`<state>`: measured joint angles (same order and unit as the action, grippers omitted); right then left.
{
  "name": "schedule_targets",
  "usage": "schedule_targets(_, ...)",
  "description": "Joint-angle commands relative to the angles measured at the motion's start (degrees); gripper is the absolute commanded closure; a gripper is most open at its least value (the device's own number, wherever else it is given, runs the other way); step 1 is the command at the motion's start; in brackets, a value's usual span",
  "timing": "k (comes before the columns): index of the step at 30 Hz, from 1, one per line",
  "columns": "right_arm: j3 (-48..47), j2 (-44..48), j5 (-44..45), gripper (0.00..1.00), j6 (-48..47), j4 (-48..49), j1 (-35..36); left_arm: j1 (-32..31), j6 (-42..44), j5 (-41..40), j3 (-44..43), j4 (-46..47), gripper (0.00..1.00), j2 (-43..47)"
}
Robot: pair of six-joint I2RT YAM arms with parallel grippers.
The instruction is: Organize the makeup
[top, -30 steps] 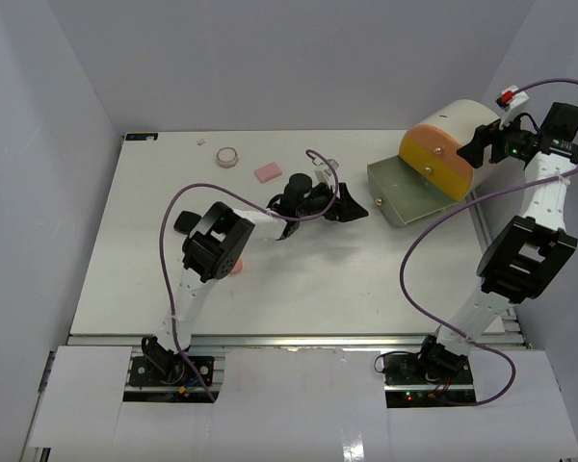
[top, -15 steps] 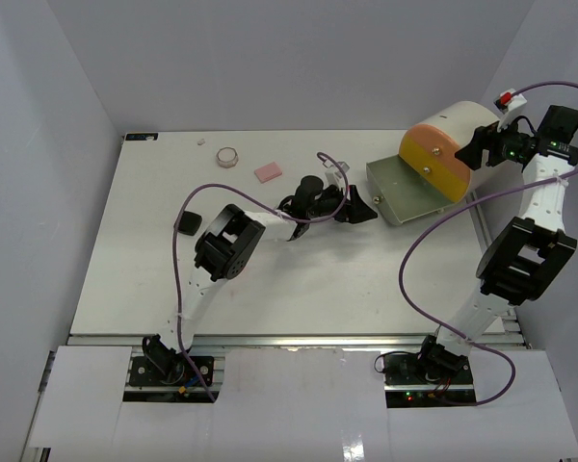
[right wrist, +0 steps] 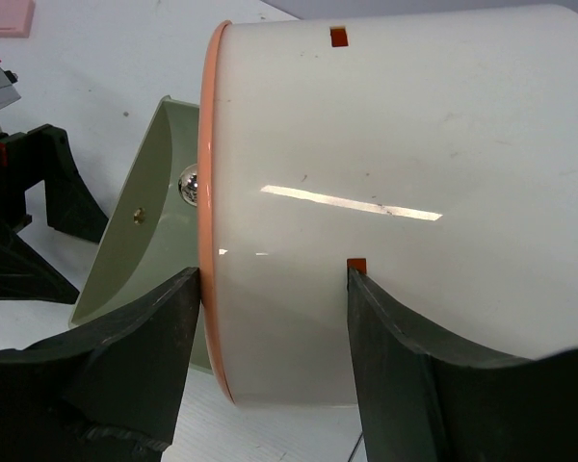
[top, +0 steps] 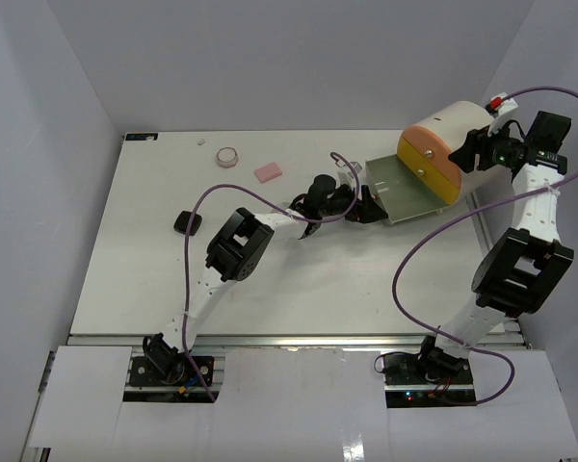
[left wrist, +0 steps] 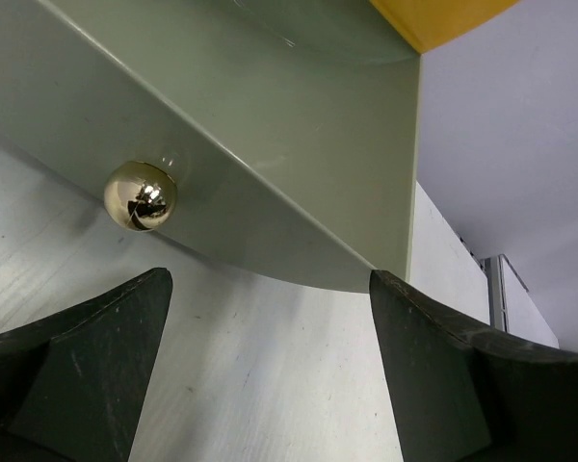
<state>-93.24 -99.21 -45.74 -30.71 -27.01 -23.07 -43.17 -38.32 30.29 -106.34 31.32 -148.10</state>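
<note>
The drawer step is judged in hand; the right gripper (right wrist: 270, 281) is set astride the case (top: 441, 142), part-open, grip not discernible; the left gripper (left wrist: 270, 289), wide and empty, is held at the drawer (top: 397, 189) knob (left wrist: 140, 195). The makeup (pad (top: 268, 172), jar (top: 228, 155), compact (top: 186, 221)) is seen well apart to the left; 1 piece must be fetched next.

Two slim robot arms, the left arm (top: 195, 300) and the right arm (top: 535, 197), have white link shells between chunky black joint housings; a purple cable (top: 195, 207) runs along each from black bases (top: 164, 358) with exposed wiring, a small red tab (top: 498, 100) marks the right wrist, and each arm ends in matte black wedge-shaped fingers (left wrist: 87, 371)
</note>
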Motion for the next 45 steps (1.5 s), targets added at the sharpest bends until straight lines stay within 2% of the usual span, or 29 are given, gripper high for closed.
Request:
schedule_targets(1, 4.36, 2.69, -4.1, 0.46, 6.79, -2.89, 2.68, -2.09, 0.97, -5.42, -5.27, -1.16, 0.07, -0.52)
schedule_targets(4, 5.34, 3.08, -4.13, 0.48, 7.98, -1.92, 2.77, -2.5, 1.08, -6.03, -4.56, -0.81, 0.07, 0.14)
schedule_targets(10, 5.88, 3.14, -1.53, 0.5, 10.96, 1.12, 2.77, -2.89, 1.15, -7.08, 2.47, 5.47, 0.07, 4.33)
schedule_targets(18, 7.12, 3.76, 0.97, 0.49, 16.2, 5.42, 2.68, -3.87, 1.32, -6.68, 7.63, 13.06, 0.07, 7.86)
schedule_targets(28, 8.06, 4.1, 0.22, 0.5, 19.86, 7.3, 2.51, -4.28, 2.53, -7.07, 8.08, 12.73, 0.07, 8.44)
schedule_targets(38, 9.76, 4.34, -0.46, 0.52, 20.27, 8.0, 2.56, -5.03, 3.82, -6.93, 4.95, 11.7, 0.07, 7.72)
schedule_targets(45, 10.17, 4.73, 0.21, 0.52, 20.07, 8.81, 2.51, -6.05, 4.83, -8.68, 16.79, 17.46, 0.07, 16.89)
